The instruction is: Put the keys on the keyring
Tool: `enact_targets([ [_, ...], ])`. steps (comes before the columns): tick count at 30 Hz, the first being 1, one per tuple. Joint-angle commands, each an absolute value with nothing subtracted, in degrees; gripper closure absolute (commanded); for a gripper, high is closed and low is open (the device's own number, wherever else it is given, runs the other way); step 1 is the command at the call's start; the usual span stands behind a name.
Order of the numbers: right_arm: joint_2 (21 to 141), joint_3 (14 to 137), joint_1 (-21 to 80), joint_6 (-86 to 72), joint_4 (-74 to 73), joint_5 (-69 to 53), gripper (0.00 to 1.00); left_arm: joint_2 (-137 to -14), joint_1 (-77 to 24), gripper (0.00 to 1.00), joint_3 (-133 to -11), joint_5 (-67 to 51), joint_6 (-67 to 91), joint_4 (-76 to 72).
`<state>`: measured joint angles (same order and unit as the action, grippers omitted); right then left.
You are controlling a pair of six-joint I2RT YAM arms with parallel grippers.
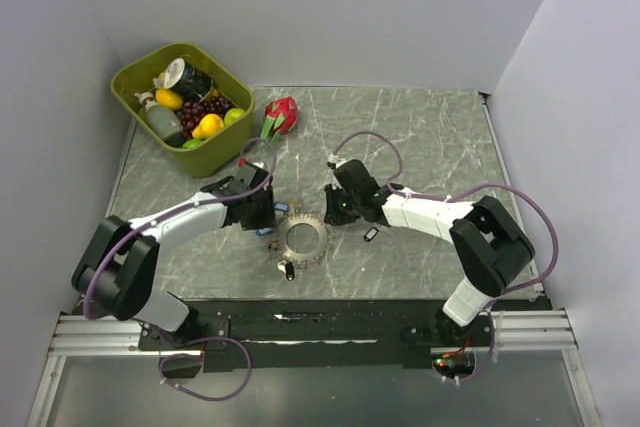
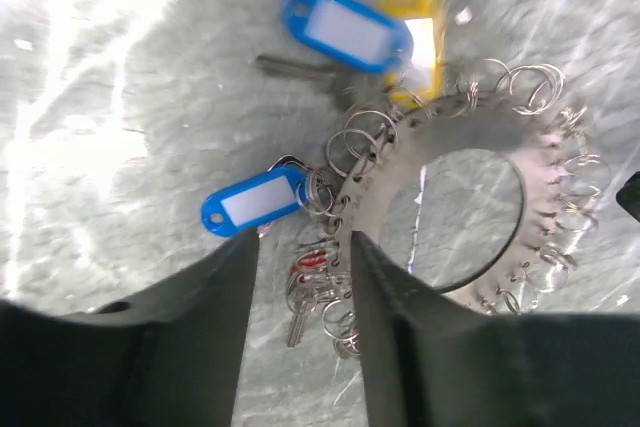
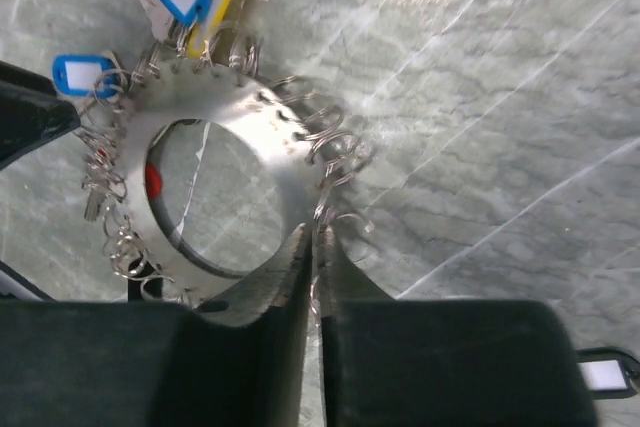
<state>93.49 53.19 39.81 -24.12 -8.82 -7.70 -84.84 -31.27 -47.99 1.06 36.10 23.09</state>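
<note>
Plain pale grey walls (image 1: pixel 320 7) enclose a grey-green marbled tabletop (image 1: pixel 430 137) under bright glare.

1. No word, number or brand can be read in any view.
2. The upper blue key tag (image 2: pixel 345 27) and the lower blue key tag (image 2: pixel 255 202), near the middle of the surface, show plain white windows.
3. The yellow key tag (image 2: pixel 420 37) is washed out by glare; the black key tag (image 3: pixel 607 375) shows only a pale window.
4. The can (image 1: pixel 188 77) in the green bin (image 1: pixel 225 147), at the far left corner, is too small to read.
</note>
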Motion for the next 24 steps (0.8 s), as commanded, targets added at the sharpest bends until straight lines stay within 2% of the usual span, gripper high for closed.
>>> enact_targets([
  [1, 88.77, 53.8, 38.5, -22.85, -9.4, -4.75, 0.7, -79.9, -31.46, 0.44, -49.48, 6.15, 36.74, 23.99],
  [3, 86.76, 52.65, 37.45, -23.29, -9.14, -4.92, 0.6, -78.67, -31.46, 0.36, -50.18, 5.98, 35.78, 23.29],
  [4, 85.97, 50.82, 37.09, -23.46, -8.71, -5.1, 0.51, -78.49, -31.46, 0.34, -50.45, 5.37, 35.34, 22.07],
  [7, 83.33, 47.91, 36.12, -23.99, -7.73, -6.32, 0.42, -79.62, -31.46, 0.32, -51.85, 3.96, 33.67, 20.83],
  [24, 82.44, 37.53, 36.65, -29.88, -0.97, -18.19, 0.42, -90.96, -35.68, 0.37, -54.84, -8.52, 30.5, 13.01],
])
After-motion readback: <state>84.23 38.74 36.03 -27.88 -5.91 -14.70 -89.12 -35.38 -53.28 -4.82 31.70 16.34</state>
